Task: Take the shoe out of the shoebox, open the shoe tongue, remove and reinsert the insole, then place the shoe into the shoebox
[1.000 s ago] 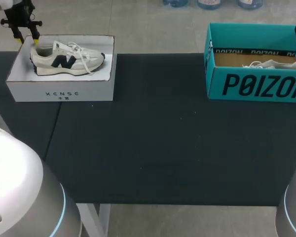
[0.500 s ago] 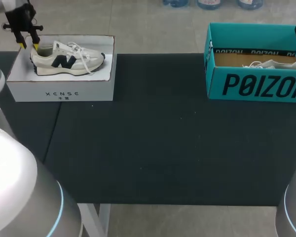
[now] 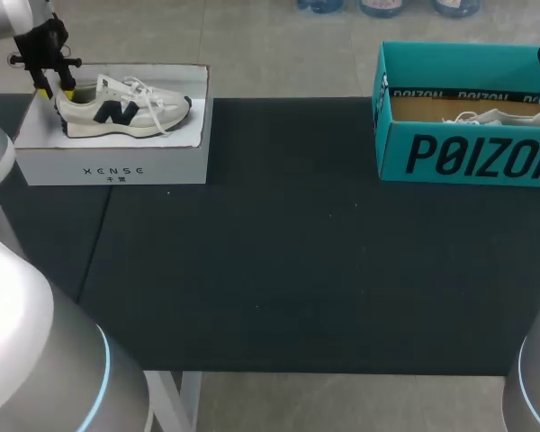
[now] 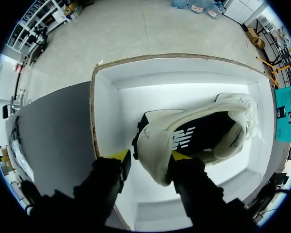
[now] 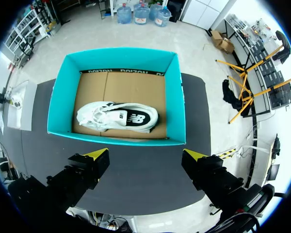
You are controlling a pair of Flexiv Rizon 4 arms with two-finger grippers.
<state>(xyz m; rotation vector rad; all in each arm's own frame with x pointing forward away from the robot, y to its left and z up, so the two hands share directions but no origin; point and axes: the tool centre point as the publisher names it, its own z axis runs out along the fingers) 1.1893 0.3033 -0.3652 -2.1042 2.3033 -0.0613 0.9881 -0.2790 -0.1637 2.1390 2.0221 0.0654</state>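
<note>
Head view: the white shoebox at the tabletop's far left corner carries small dark lettering on its front wall. The teal shoebox at the far right corner bears large black print. Inside the white box lies the cream sneaker, a dark logo on its side. Astride its heel, the left gripper has its fingers apart, not clamped. Above the teal box the right gripper hangs wide open, over a second white sneaker.

Black table, white shoebox, teal shoebox
</note>
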